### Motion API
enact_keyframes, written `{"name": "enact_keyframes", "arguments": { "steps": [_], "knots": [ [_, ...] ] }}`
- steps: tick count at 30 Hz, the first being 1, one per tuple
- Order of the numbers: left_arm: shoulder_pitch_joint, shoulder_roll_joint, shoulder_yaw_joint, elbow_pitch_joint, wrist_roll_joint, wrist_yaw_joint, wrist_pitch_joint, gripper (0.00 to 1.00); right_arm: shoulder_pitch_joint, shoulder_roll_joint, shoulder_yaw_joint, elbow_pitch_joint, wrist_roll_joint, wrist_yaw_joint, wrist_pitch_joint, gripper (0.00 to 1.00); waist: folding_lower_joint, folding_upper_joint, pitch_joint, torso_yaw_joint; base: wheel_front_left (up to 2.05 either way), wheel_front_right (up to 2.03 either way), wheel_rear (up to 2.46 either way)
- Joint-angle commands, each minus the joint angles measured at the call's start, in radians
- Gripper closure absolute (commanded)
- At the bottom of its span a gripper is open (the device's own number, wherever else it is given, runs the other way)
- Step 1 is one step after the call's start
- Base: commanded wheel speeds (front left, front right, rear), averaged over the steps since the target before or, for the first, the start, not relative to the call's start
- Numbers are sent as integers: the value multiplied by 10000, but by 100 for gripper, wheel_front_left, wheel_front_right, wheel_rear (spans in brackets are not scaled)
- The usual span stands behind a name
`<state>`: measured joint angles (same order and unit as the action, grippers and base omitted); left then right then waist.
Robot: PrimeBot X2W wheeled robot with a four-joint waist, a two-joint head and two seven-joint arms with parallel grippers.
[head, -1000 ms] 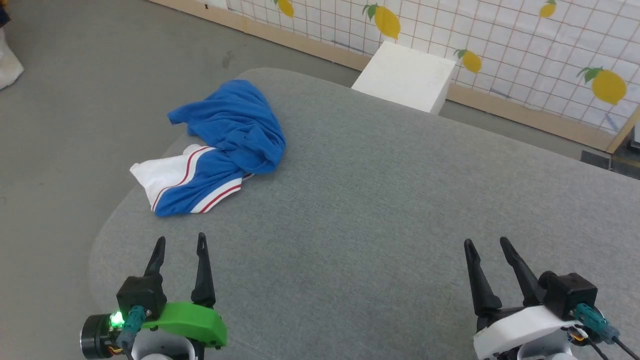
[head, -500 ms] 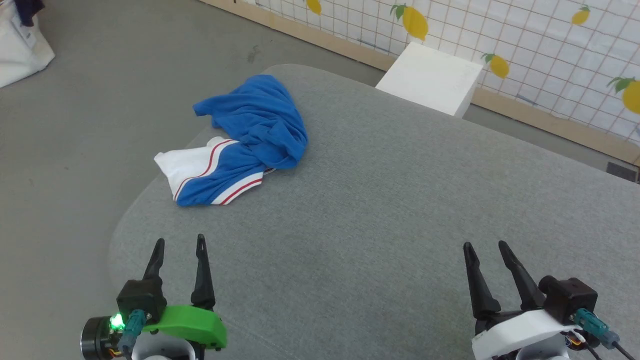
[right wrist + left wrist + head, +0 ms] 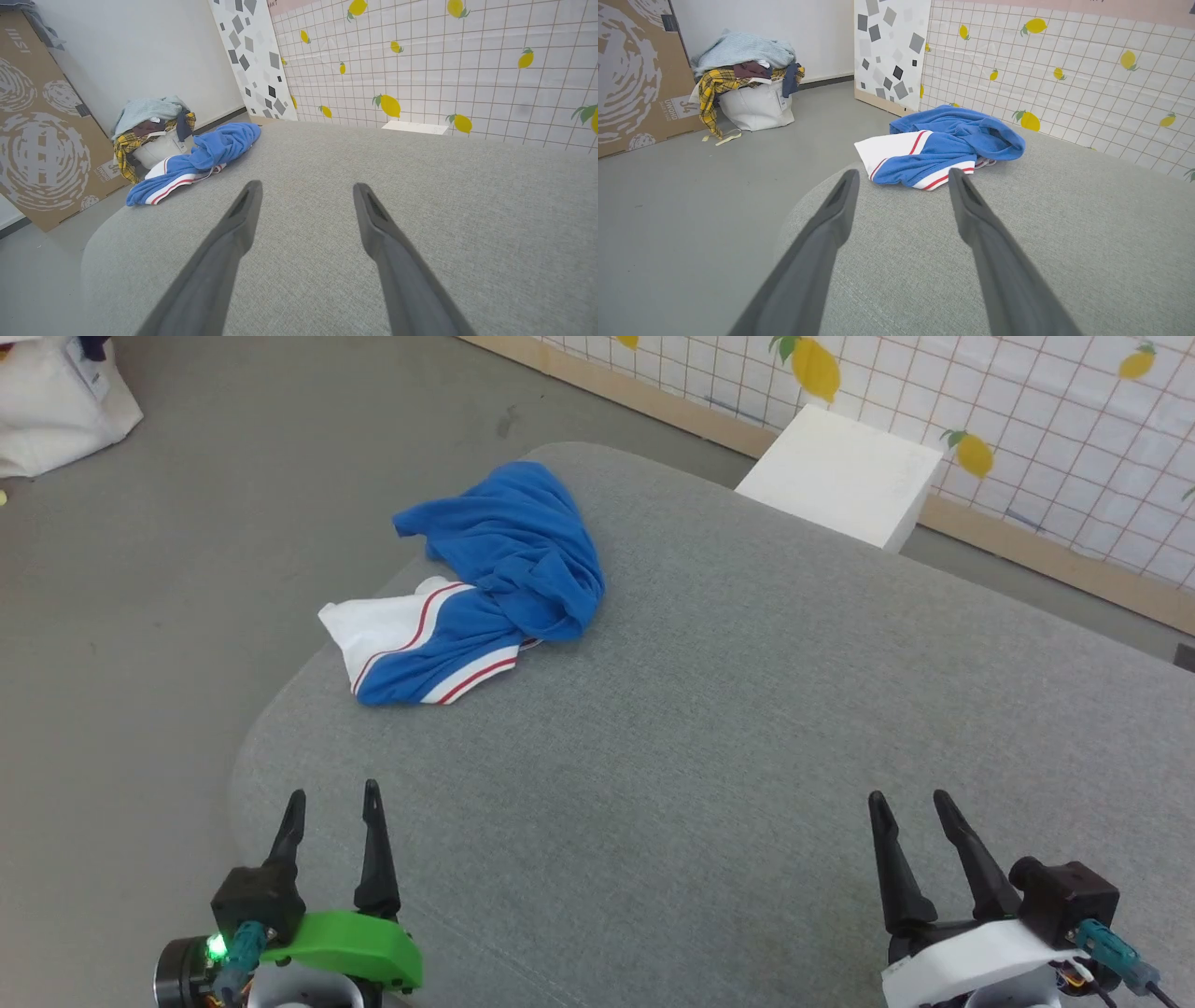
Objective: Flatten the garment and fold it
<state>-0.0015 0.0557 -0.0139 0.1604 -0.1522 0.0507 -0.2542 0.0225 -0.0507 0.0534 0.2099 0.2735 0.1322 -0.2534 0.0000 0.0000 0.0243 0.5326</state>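
Head: soft blue jersey T-shirt [image 3: 499,565], crumpled, white red-striped sleeve out, lay at the rounded far-left corner of the grey woven tabletop [image 3: 747,709]; left gripper [image 3: 334,791] and right gripper [image 3: 908,795] spread, empty | Left wrist: fingers parted, touching nothing, T-shirt ahead | Right wrist: fingers parted, T-shirt far left.

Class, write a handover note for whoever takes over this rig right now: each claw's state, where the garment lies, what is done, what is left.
Left claw: open, empty, over the near left of the grey table.
Right claw: open, empty, over the near right.
Garment: crumpled in a heap by the table's far left edge, ahead of the left claw; neither claw touches it.
Done: nothing yet.
Left: reach it, spread it flat, fold it.
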Motion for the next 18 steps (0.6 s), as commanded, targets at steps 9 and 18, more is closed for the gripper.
{"name": "enact_keyframes", "arguments": {
  "steps": [9, 18],
  "knots": [
    [-2780, 404, 215, 1611, -1331, -1303, 662, 0, -187, 5, -290, -149, -428, -15, 22, 0, 0, 0, 620, -270, 0, 0, 0],
    [-6514, 980, 481, 4473, -3331, -1734, 3374, 0, -720, 5, -661, -977, -1256, -15, 720, 0, 0, 0, 2073, -1222, 0, 0, 0]
  ]
}}
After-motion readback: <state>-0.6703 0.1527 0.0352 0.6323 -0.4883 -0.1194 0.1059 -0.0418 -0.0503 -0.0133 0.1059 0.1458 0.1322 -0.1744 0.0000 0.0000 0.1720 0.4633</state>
